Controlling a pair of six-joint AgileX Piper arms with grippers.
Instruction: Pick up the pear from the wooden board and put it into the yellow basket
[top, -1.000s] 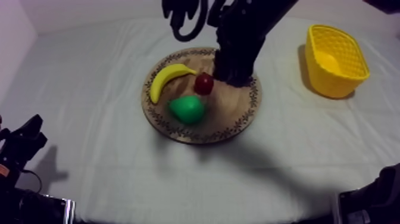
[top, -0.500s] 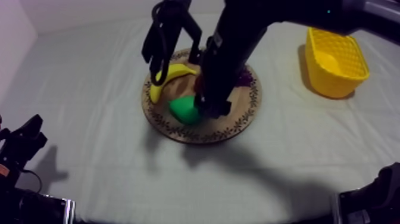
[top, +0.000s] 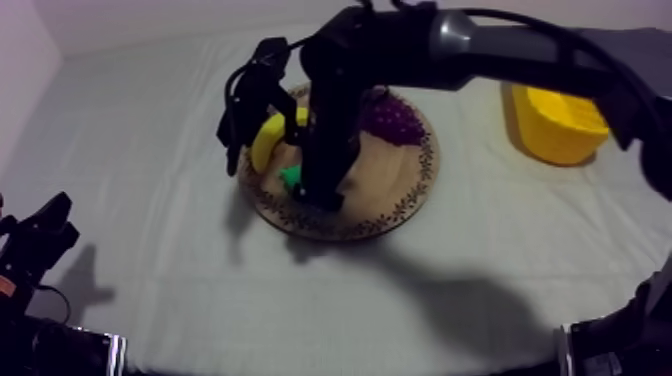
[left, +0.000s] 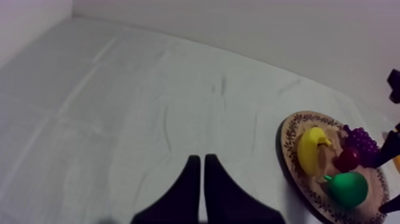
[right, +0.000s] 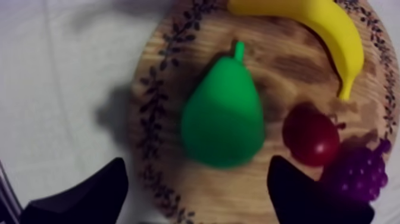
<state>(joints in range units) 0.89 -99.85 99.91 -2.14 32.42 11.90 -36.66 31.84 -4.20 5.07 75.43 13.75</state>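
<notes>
My right claw (right: 197, 179) hangs open over the pear (right: 223, 116), which lies on the wooden board (right: 286, 65); my left claw (left: 199, 164) rests closed over the desk (left: 119, 107). The small red fruit (right: 311, 136) sits just beside the pear, so I judge one finger may nudge it and skew the grip

the board (top: 396, 196) lies in the middle of the table (top: 150, 200), with the basket (top: 560, 128) well apart at its right. on the board: banana (right: 328, 31) at the left, grapes (top: 390, 118) back right, small red fruit (right: 311, 136) between them, and the pear (right: 223, 119) before it. the right gripper (right: 196, 174) hangs over the pear, a finger off each side.
</notes>
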